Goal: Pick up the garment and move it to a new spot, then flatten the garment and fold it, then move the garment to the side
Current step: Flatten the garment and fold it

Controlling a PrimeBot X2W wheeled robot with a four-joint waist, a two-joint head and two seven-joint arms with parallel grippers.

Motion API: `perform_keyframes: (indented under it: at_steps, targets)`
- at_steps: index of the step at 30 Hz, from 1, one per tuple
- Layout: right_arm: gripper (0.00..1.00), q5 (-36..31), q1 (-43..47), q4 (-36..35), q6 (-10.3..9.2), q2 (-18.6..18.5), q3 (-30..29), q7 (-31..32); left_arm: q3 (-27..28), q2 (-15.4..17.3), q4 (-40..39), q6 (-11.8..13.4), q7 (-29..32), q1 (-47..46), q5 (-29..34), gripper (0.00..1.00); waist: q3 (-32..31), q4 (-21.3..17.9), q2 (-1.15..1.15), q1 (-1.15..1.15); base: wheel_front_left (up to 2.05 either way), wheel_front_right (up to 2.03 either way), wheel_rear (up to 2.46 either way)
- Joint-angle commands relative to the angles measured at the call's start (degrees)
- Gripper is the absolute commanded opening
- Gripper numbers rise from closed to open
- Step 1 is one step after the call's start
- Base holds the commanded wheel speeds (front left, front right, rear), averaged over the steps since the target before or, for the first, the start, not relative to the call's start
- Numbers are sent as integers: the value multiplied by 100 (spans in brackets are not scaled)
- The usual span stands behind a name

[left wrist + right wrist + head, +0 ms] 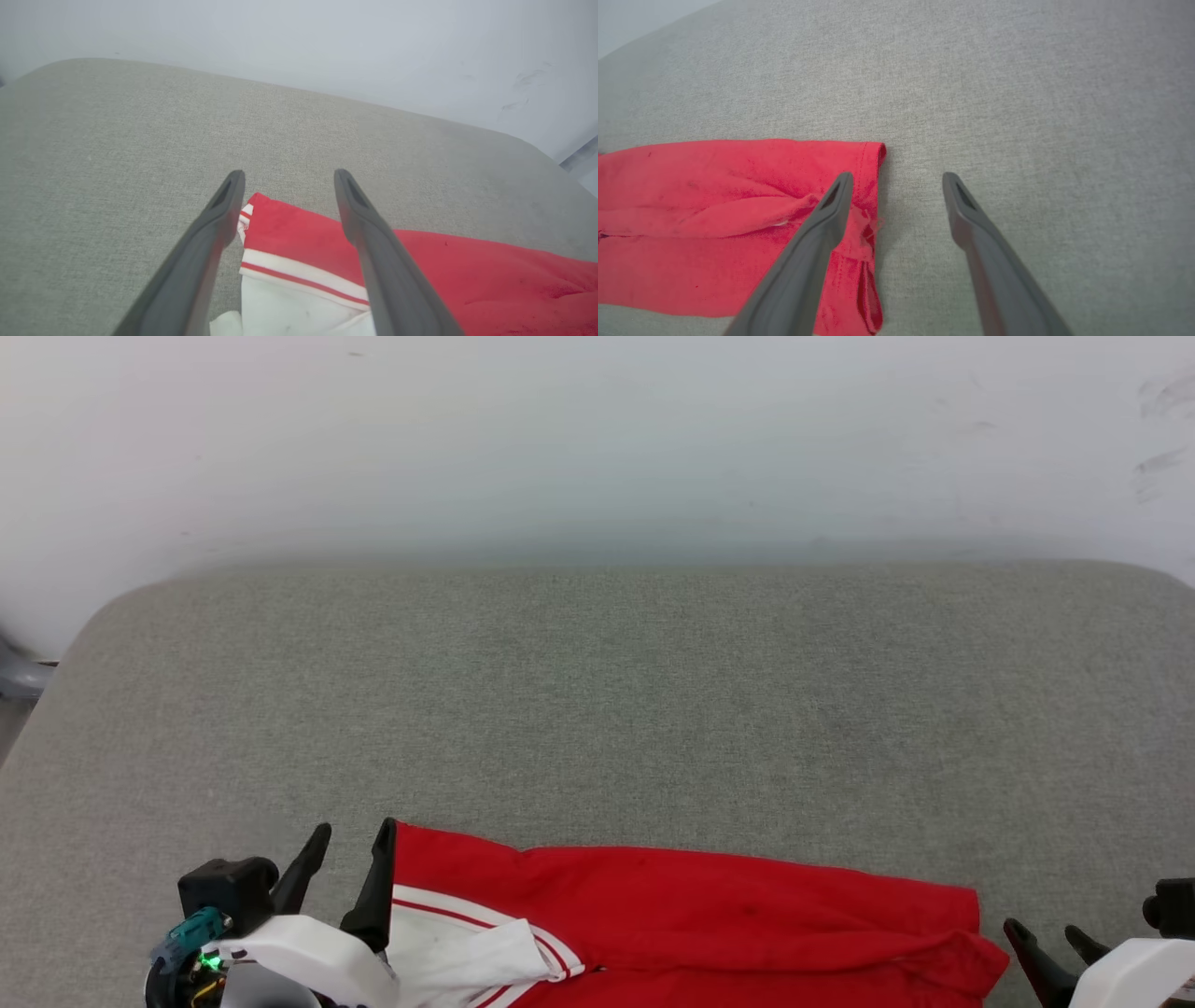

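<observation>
Left jaws and right jaws gape released at either end of the garment (700, 915).

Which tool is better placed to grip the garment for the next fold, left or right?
Probably the right tool: its open fingers are lower and straddle an edge of the garment. The left tool, also open, hangs higher above a corner.
</observation>
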Motion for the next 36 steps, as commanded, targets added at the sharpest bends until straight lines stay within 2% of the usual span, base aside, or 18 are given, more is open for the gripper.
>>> perform_keyframes:
  at_steps: [1,5,9,17,22,23,24,26,36]
  targets:
    - [100,-2,74,7,-5,-62,-66,214,48,-19,-97,57,-104,-96,170,100,-14,32,0,0,0,0,0]
    - [100,25,85,35,-5,-228,-115,858,200,-100,-358,120,-228,-69,596,100,3,122,0,0,0,0,0]
    - [100,65,-39,25,-5,-302,0,1149,475,-283,-700,126,-259,-13,1040,100,83,244,0,0,0,0,0]
    - [100,214,-177,226,-5,-186,335,1567,824,-624,-1264,45,-264,162,1757,100,367,459,0,0,0,0,0]
    - [100,316,-199,521,-4,-73,561,1850,905,-737,-1305,-6,-265,169,1922,100,516,520,0,0,0,0,0]
    - [95,369,-198,579,-4,-47,601,1872,932,-765,-1312,-11,-265,172,1950,100,539,526,0,0,0,0,0]
    - [44,413,-190,618,-3,-31,642,1888,954,-793,-1311,-23,-265,181,1967,100,553,528,0,0,0,0,0]
    - [0,485,-226,653,2,-19,731,1890,986,-823,-1298,-54,-265,207,2010,100,581,525,0,0,0,0,0]
    - [0,383,-450,198,-7,-353,641,1647,1127,-944,-1173,-157,-265,311,2089,100,444,417,0,0,0,0,0]
